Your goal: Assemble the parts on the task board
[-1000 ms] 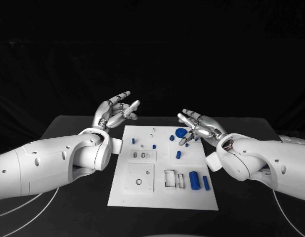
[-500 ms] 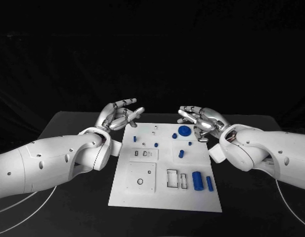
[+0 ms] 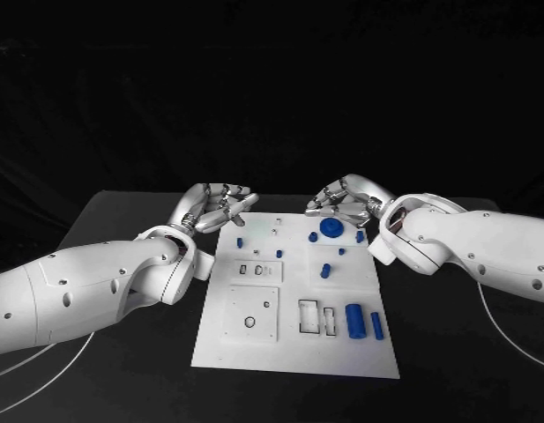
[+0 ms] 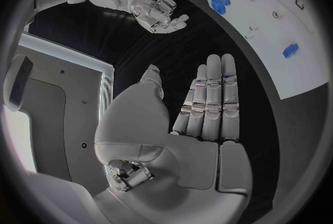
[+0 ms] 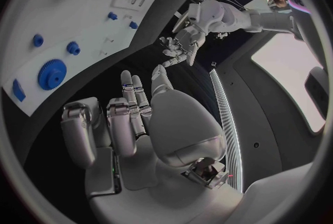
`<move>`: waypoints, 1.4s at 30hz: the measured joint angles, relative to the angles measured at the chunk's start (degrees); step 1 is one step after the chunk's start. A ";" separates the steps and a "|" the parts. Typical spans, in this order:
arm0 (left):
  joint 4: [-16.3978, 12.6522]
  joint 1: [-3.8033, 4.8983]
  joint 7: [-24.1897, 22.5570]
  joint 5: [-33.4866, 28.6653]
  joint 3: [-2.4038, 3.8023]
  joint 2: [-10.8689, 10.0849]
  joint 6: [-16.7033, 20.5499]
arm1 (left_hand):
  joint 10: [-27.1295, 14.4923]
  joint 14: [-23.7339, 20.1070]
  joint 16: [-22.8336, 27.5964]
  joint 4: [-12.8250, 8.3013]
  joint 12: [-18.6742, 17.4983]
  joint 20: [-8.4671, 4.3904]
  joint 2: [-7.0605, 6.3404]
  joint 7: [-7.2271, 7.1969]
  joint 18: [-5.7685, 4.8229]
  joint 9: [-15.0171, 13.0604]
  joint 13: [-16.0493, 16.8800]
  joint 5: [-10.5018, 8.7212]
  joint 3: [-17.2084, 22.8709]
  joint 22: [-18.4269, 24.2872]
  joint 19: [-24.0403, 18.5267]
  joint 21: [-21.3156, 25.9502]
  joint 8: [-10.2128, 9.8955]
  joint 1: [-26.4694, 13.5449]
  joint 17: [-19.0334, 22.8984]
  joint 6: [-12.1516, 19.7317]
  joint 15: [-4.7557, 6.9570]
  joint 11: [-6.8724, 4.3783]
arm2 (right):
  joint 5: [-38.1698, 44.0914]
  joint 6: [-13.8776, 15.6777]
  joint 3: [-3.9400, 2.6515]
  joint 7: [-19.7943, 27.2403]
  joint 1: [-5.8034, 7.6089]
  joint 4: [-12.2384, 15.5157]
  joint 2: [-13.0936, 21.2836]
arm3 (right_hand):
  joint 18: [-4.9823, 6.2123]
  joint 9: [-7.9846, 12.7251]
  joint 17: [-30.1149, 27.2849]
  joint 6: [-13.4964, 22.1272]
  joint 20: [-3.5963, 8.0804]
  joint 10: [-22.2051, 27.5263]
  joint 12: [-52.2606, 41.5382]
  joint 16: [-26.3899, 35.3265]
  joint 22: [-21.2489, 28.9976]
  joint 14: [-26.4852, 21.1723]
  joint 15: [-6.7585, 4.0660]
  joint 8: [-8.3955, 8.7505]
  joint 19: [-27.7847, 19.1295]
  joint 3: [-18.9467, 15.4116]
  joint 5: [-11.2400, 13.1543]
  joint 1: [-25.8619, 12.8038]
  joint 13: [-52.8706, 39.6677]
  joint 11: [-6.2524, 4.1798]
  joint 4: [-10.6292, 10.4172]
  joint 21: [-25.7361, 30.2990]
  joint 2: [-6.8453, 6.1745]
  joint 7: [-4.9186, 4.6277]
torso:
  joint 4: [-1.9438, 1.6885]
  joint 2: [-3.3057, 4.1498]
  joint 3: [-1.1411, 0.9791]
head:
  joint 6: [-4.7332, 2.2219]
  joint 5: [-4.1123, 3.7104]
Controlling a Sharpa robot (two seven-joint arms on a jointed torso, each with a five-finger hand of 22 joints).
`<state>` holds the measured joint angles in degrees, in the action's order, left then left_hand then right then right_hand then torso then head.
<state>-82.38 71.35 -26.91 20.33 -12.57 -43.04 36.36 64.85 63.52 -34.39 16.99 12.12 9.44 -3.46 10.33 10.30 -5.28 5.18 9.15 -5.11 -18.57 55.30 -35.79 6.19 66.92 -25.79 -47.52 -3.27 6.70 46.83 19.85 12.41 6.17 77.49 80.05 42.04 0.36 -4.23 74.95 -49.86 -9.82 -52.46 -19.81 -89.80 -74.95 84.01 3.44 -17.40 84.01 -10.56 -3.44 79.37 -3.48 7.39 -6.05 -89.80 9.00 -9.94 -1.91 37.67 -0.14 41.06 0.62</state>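
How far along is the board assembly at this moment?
Early, by the look of it. Both hands, left and right, hover empty at the board's far end. The gear sits on the board; whether it is seated is unclear. Two cylinders lie loose beside an empty rectangular slot; these remain to place.

One task board (image 3: 291, 352) is seen on the surface. On it, nine blue parts are counted in the head view: one gear (image 3: 331, 227), one thick cylinder (image 3: 354, 319), one thin cylinder (image 3: 376, 324) and six small pieces (image 3: 325, 270). The ninth part is tucked beside the right hand (image 3: 342, 201). Two hands are counted, the other being the left hand (image 3: 221, 207).
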 measured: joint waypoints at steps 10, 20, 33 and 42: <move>-1.67 1.26 0.24 0.68 0.03 -0.36 -1.17 | -0.77 -1.60 2.69 -0.22 -0.64 0.82 0.52 -0.40 -0.01 -0.74 0.52 0.00 -0.56 0.47 -1.43 1.40 1.35 0.54 -0.58 -3.26 -0.40 -0.05 | 14.40 -0.17 -0.38 -4.07 0.34 -6.03 -2.93 | 0.00 0.38 -0.01 -4.27 0.42 -2.73 5.53 0.02 0.00 0.02 -0.39 3.94 0.00 2.44 0.00 3.79 0.00 -0.83 2.44 0.00 -0.77 2.63 | -0.74 1.55 0.37 | -0.07 -1.05; -2.72 1.91 0.24 0.85 0.05 -0.91 -1.80 | -2.51 -4.67 6.68 -0.17 -1.49 1.74 1.05 -0.40 -0.01 -1.10 0.95 0.00 -0.97 1.75 -3.37 4.22 1.35 1.07 0.27 -3.67 -1.42 0.45 | 23.89 -2.10 -0.39 -10.32 -0.15 -7.86 -4.36 | 0.01 0.38 -0.02 -5.43 0.82 -3.52 8.83 0.03 0.01 0.02 -0.81 6.71 0.00 3.87 0.23 6.03 0.00 -1.31 3.21 0.01 -0.90 2.37 | -1.28 2.40 0.58 | 0.19 -1.94; -3.52 2.09 0.23 0.93 0.06 -1.79 -1.98 | -2.50 -4.87 7.35 -0.17 -1.49 1.95 1.28 -0.21 -0.01 -1.19 1.02 0.00 -1.27 2.12 -3.58 4.97 1.35 0.84 0.66 -3.87 -1.62 0.46 | 30.19 -5.17 -0.47 -15.61 -0.79 -8.36 -6.13 | 0.02 0.46 -0.03 -5.43 1.22 -3.80 10.48 0.03 0.02 0.00 -1.23 8.18 -0.01 4.11 0.23 7.07 -0.01 -1.19 3.44 0.01 -1.33 2.36 | -1.54 2.38 0.68 | 1.08 -2.12; -3.45 2.12 0.26 0.96 0.06 -1.82 -1.95 | -2.50 -5.29 7.59 -0.17 -1.49 1.95 1.28 -0.20 -0.01 -1.20 1.10 0.00 -1.27 2.27 -3.58 5.29 1.35 0.84 0.78 -3.87 -1.63 0.46 | 31.99 -7.30 -0.50 -18.00 -0.94 -8.43 -6.54 | 0.02 0.46 -0.03 -5.57 1.22 -4.01 10.97 0.03 0.03 -0.18 -1.41 8.78 -0.01 4.09 0.45 6.74 -0.01 -1.39 3.11 0.05 -1.66 2.23 | -1.58 2.23 0.73 | 1.30 -2.29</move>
<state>-85.83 73.47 -26.66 21.29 -12.50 -44.86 34.41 62.34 58.23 -26.80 16.81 10.63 11.38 -2.18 10.13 10.29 -6.49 6.28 9.15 -6.38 -16.31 51.72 -30.50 7.54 67.76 -25.01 -51.39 -4.91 7.15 78.83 12.55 11.91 -11.83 76.54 71.63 35.50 0.37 -3.77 74.92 -55.43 -8.60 -56.47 -8.85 -89.77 -74.92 83.83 2.03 -8.62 84.00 -6.47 -2.99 86.10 -3.49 5.99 -2.94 -89.76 7.34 -7.72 -3.49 39.90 0.59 42.36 -1.68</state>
